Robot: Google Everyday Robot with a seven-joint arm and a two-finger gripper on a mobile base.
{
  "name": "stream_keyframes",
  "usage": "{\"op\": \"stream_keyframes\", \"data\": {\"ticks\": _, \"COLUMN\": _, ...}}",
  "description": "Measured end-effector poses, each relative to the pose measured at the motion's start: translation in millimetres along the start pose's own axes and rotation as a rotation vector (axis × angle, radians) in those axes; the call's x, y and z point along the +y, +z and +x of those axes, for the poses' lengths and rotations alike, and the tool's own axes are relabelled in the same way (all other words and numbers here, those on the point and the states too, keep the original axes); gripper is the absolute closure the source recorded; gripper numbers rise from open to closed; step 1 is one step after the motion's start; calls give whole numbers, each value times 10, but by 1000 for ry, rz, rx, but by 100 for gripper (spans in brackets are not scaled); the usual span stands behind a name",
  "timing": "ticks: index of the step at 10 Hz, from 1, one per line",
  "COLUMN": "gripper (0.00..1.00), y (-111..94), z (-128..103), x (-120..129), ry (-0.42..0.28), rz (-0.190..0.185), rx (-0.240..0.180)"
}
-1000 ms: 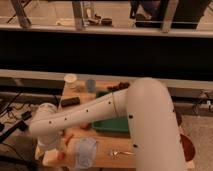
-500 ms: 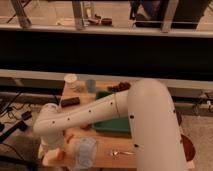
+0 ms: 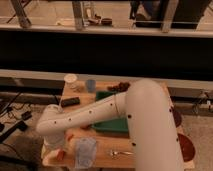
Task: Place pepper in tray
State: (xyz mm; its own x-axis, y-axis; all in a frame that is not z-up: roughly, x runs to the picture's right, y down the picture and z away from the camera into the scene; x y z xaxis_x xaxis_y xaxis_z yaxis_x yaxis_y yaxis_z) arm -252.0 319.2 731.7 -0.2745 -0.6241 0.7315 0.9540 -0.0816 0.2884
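Arm [image 3: 95, 111] across tray [image 3: 108, 126]; claw [image 3: 54, 148] front-left.

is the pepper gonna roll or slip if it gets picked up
Probably light and fairly stiff: the pepper looks small and slender. Its narrow, rounded shape may slip in a grip or roll if pushed. The pincer is low at the table's near edge, beside it.

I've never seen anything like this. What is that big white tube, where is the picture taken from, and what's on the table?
The big white tube is a robot's arm. A single camera looks down over it, and where that camera is mounted isn't known. The arm bends down to its gripper, the clamp it grabs with, at the near left corner of the wooden table. On the table are a large green plastic tray, a white cup, a blue cup, a flat black object and a clear plastic container. A slender orange-red pepper shows beside the gripper. I cannot tell whether it is held.
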Motion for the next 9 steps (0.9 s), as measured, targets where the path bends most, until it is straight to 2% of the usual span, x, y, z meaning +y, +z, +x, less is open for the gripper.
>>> {"op": "stream_keyframes", "data": {"ticks": 7, "gripper": 21, "y": 77, "z": 22, "x": 80, "ry": 1, "rz": -7, "rx": -9}}
{"op": "stream_keyframes", "data": {"ticks": 8, "gripper": 24, "y": 73, "z": 25, "x": 83, "ry": 2, "rz": -3, "rx": -7}}
{"op": "stream_keyframes", "data": {"ticks": 9, "gripper": 32, "y": 69, "z": 27, "x": 87, "ry": 5, "rz": 3, "rx": -5}}
